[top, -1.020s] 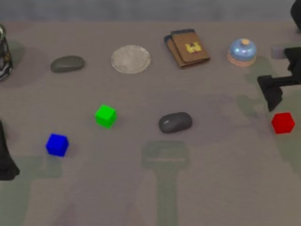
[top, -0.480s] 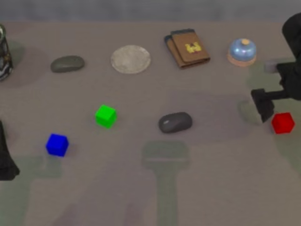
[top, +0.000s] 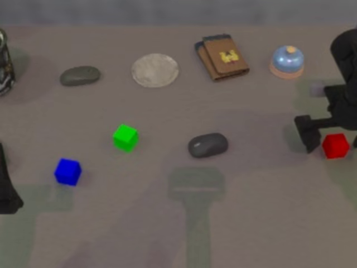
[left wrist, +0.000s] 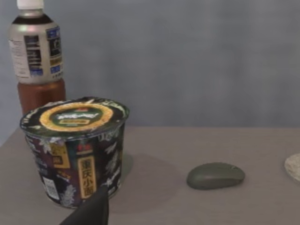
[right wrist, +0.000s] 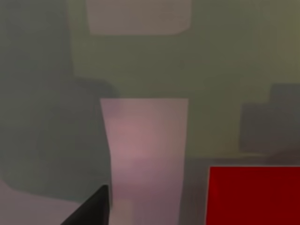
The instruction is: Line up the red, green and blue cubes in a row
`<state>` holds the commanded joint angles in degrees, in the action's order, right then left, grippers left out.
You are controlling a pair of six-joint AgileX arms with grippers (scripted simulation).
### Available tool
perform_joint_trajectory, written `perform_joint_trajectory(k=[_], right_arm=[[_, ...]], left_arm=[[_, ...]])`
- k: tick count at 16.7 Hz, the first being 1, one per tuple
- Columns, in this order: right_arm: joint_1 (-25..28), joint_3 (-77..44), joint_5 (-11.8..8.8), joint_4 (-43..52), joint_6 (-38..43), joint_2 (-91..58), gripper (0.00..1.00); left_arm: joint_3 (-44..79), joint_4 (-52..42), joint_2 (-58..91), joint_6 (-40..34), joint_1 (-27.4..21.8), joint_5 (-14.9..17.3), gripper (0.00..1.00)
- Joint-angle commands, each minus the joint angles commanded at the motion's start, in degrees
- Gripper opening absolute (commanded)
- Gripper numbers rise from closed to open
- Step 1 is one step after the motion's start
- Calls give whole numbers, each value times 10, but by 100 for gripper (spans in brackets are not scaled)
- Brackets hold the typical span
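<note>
This is a rendered simulation rather than any real room: a flat, mottled grey-brown surface (top: 167, 234) ends at a plain blue-grey backdrop (left wrist: 197, 56), with no walls, furniture or fittings to mark a home or a shop. The odd mix of things laid out well apart reads as a test bench: a dark grey computer mouse (top: 207, 145), a service bell (top: 287, 61), a brown wallet (top: 222, 56), an instant-noodle cup (left wrist: 76, 150) and a drink bottle (left wrist: 37, 54).

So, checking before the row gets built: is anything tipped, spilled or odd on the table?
Nothing stands out. The red cube, green cube and blue cube sit flat and apart; the cup and bottle stand upright.
</note>
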<state>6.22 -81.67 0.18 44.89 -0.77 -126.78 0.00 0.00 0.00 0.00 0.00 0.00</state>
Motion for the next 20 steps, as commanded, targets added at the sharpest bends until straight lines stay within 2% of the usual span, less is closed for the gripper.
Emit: perform_joint_trajectory(k=[13,20], right_arm=[[0,0,0,0,0,0,2],[0,0,0,0,0,0,0]], left_arm=[[0,0,0,0,0,0,100],[0,0,0,0,0,0,100]])
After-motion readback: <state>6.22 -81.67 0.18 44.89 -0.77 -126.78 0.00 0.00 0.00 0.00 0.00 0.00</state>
